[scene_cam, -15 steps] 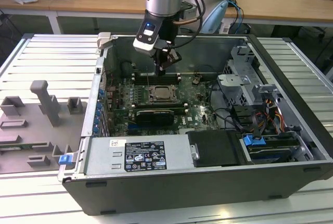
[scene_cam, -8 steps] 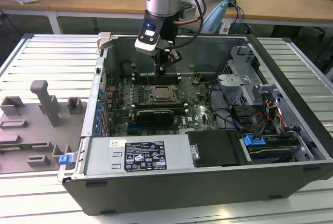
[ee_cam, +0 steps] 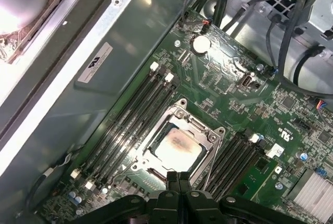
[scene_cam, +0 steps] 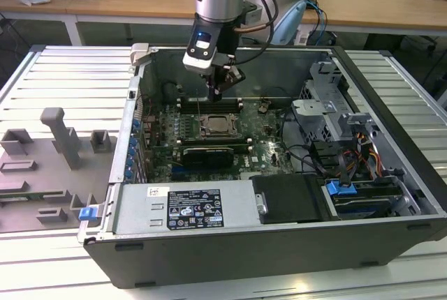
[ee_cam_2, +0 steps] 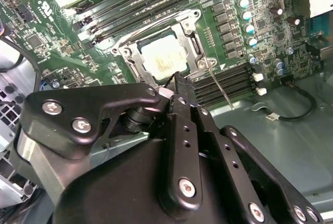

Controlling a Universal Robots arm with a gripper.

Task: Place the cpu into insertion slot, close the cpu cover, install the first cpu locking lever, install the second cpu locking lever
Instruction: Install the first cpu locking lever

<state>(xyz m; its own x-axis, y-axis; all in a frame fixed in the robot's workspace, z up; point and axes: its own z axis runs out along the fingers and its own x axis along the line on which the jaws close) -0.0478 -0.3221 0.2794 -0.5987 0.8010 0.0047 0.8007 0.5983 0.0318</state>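
cpu (ee_cam: 177,148) seated under cpu cover (ee_cam: 193,125); claw (ee_cam: 178,176) near.

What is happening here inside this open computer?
A robot arm reaches into the open computer case. Its gripper, fingers shut and holding nothing, hangs close above the edge of the cpu cover. The cpu already sits in the insertion slot, and the cover seems to lie flat around it. One thin locking lever sticks up beside the slot, apparently not latched.
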